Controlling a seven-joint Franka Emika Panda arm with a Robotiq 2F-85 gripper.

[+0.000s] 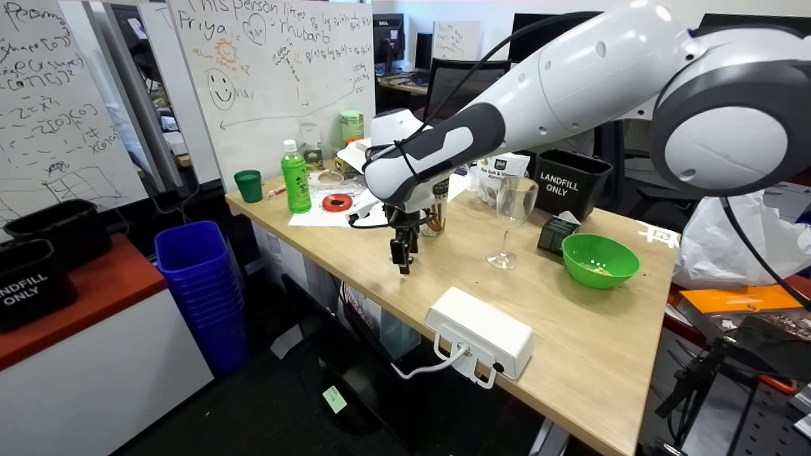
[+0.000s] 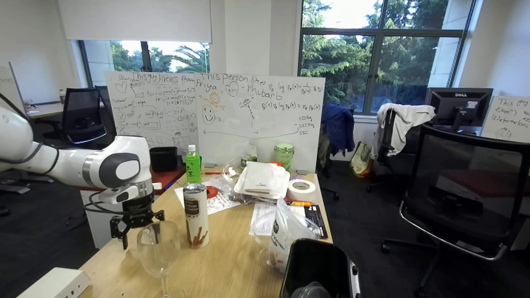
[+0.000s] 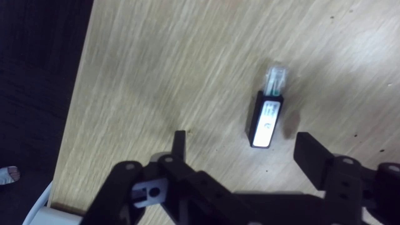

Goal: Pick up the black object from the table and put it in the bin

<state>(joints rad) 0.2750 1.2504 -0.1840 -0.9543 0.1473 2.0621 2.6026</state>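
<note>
The black object is a small black piece with a white label and a clear plastic end, lying flat on the table. In the wrist view it lies ahead of and between my gripper's spread fingers, nearer the right finger and touching neither. My gripper is open and empty, pointing down low over the table in both exterior views. The black object cannot be made out in the exterior views. The bin, a black one marked LANDFILL ONLY, stands on the table in an exterior view.
A white power strip lies at the table edge near the gripper. A wine glass, a tall printed canister, a green bowl, a green bottle and the black bin stand on the table.
</note>
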